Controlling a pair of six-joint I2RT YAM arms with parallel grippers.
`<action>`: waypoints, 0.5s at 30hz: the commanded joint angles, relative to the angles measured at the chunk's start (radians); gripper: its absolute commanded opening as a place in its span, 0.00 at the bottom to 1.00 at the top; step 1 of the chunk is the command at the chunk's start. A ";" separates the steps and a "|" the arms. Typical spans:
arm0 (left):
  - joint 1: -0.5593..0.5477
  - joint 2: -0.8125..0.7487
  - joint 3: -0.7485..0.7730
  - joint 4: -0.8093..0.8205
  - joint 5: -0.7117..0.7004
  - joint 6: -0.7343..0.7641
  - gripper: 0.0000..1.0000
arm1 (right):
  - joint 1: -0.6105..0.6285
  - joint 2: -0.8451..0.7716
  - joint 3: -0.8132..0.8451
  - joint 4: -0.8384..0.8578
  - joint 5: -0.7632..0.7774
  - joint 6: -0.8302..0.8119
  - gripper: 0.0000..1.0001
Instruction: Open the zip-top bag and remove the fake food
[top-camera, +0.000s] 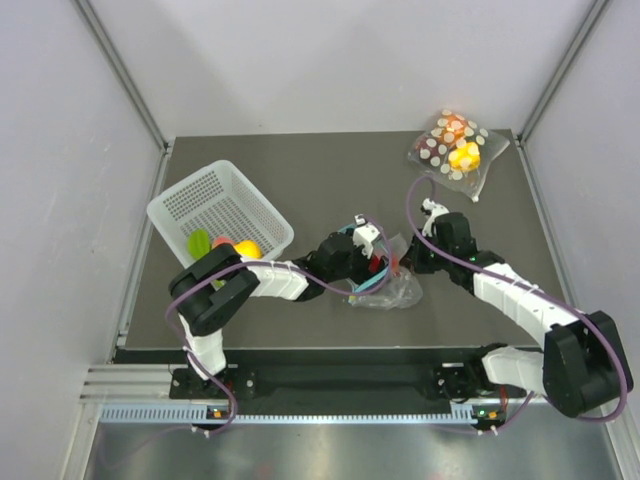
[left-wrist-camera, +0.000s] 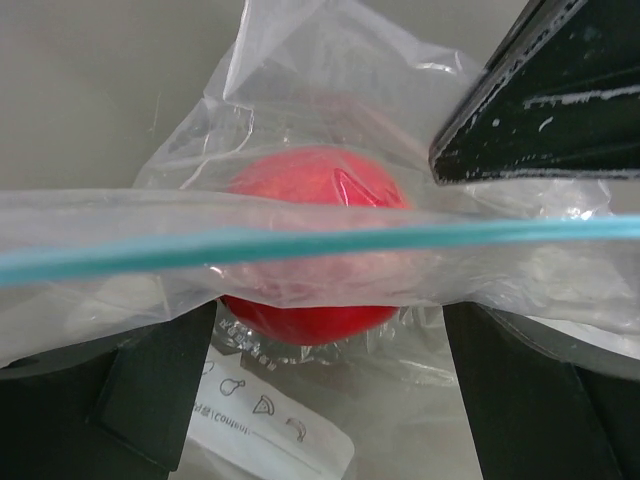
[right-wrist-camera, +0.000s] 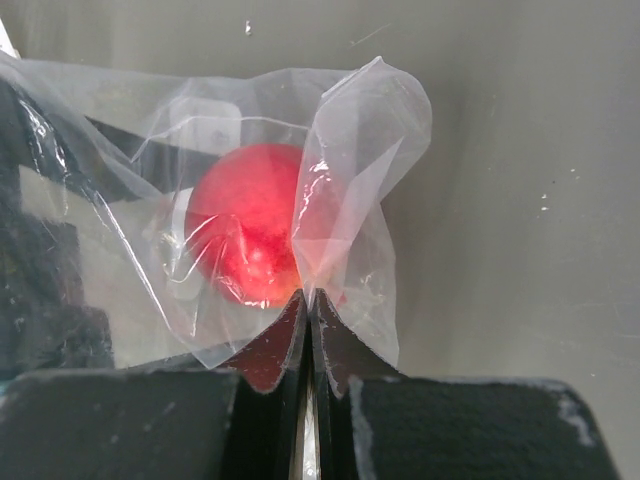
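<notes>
The right gripper (right-wrist-camera: 308, 300) is clenched on a fold of the zip-top bag (right-wrist-camera: 360, 140), film nipped between its closed fingertips, seemingly to anchor the bag so that the other arm can work at the mouth. The left gripper (left-wrist-camera: 330, 335) stands released, fingers spread wide to either side of the mouth and gripping nothing. The teal zip strip (left-wrist-camera: 300, 243) runs straight across the gap between them. Just beyond that strip, centred between the left fingers, sits the one piece of fake food left inside: a red fruit (left-wrist-camera: 310, 180), lying just past the right fingertips too. The spread looks readied to close around it (whether the strip is already parted there, I cannot tell).

The bag is clear, crinkled and printed in one place, slack around the fruit. The fruit is round, glossy, evenly red. A green piece (top-camera: 199, 242) and a yellow piece (top-camera: 246, 248) lie in the white basket (top-camera: 175, 205), well behind the left fingers
</notes>
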 joint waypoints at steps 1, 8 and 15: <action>-0.003 0.028 0.042 0.113 0.023 0.021 0.99 | -0.006 0.024 0.017 0.046 -0.041 -0.001 0.00; -0.003 0.060 0.052 0.151 0.077 0.027 0.57 | -0.005 0.079 0.013 0.075 -0.083 0.002 0.00; -0.003 0.013 0.002 0.133 0.063 0.030 0.24 | -0.006 0.067 0.014 0.066 -0.049 0.013 0.00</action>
